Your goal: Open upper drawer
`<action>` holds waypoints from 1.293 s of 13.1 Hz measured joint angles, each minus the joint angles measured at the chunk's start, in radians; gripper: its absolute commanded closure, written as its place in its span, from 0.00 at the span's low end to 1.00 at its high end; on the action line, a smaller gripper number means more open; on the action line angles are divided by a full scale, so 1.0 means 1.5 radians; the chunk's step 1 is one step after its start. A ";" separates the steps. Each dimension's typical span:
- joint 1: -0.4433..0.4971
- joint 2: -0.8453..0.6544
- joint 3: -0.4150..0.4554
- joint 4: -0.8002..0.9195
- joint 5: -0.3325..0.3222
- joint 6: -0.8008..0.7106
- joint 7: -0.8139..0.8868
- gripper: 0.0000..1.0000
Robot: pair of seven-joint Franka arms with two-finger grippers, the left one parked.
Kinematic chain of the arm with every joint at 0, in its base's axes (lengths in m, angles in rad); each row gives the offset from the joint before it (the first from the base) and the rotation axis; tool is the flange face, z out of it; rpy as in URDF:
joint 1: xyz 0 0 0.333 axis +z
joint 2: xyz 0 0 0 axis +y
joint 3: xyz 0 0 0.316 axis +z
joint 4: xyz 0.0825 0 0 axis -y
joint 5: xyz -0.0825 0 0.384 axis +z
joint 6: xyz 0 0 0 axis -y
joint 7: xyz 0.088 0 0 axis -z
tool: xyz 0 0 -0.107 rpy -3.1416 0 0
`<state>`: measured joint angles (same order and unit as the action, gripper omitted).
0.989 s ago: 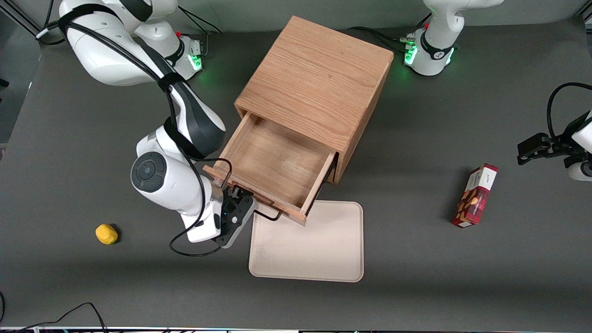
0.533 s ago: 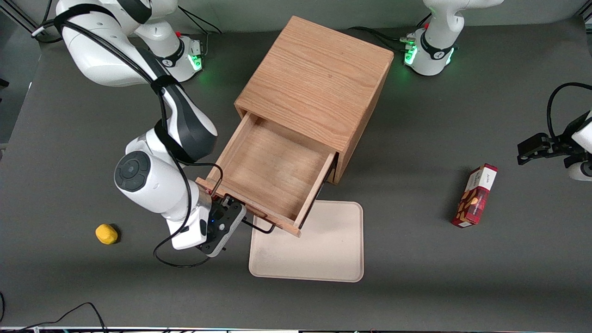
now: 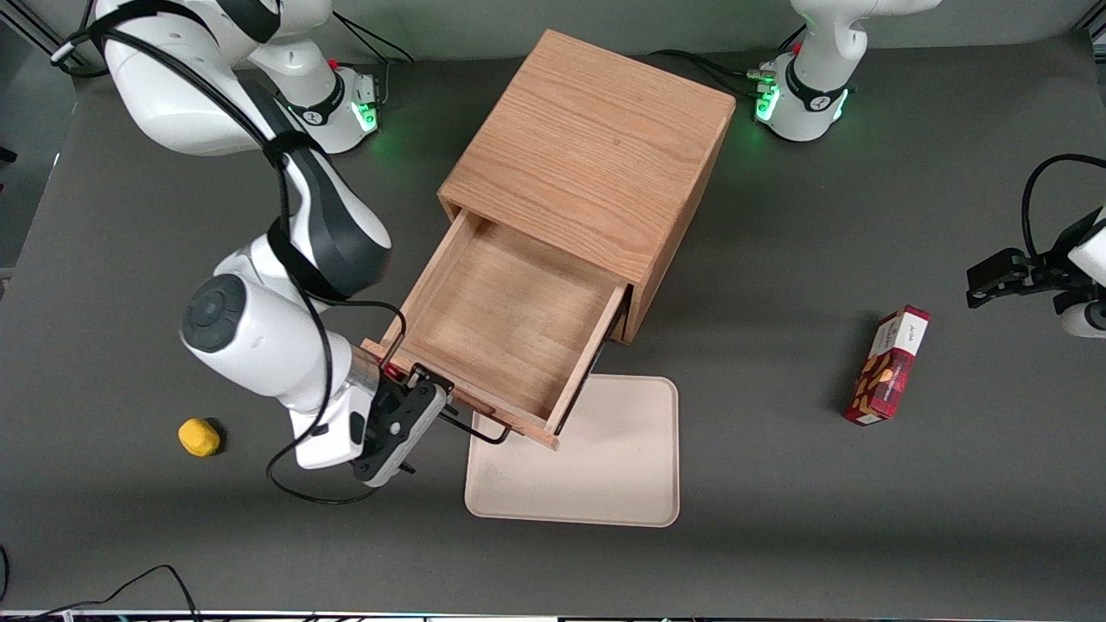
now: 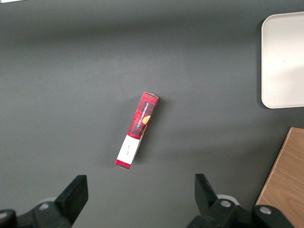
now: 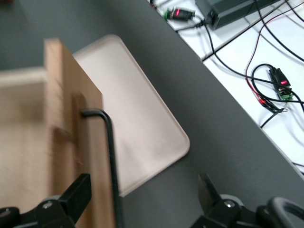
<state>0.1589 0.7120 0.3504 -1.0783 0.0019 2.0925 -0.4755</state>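
Observation:
The oak cabinet (image 3: 596, 147) stands mid-table. Its upper drawer (image 3: 510, 320) is pulled well out, a shallow light-wood box with nothing in it, its front hanging over the tray's corner. The thin black wire handle (image 3: 475, 429) sticks out of the drawer front (image 5: 71, 142). My right gripper (image 3: 429, 406) is at the handle's end nearer the working arm, level with it. In the right wrist view the gripper (image 5: 142, 190) is open wide, the handle (image 5: 110, 156) running between its fingers (image 5: 78, 190), close to one of them. The lower drawer is hidden under the upper one.
A beige tray (image 3: 596, 466) lies in front of the cabinet, partly under the drawer front. A yellow lump (image 3: 199, 436) sits toward the working arm's end. A red snack box (image 3: 888, 367) lies toward the parked arm's end, also in the left wrist view (image 4: 137, 130).
The upper drawer has slid farther out of the cabinet. My right gripper and wrist have moved with its handle, nearer the front camera and toward the working arm's end.

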 measured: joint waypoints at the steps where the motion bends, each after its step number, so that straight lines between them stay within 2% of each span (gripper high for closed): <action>1: 0.000 -0.021 0.002 0.000 0.008 -0.015 0.043 0.00; 3: -0.005 -0.092 0.002 -0.032 0.009 -0.056 0.162 0.00; 5: -0.028 -0.183 0.001 -0.114 0.003 -0.071 0.236 0.00; 8: -0.053 -0.328 -0.026 -0.274 -0.048 -0.067 0.345 0.00; 12: -0.061 -0.485 -0.126 -0.489 -0.068 0.013 0.395 0.00; 15: -0.067 -0.535 -0.222 -0.557 -0.069 0.020 0.395 0.00; 17: -0.069 -0.542 -0.274 -0.574 -0.049 0.000 0.395 0.00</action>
<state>0.0557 -0.1012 -0.0607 -1.9389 -0.0718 2.0928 0.1176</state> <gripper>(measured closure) 0.000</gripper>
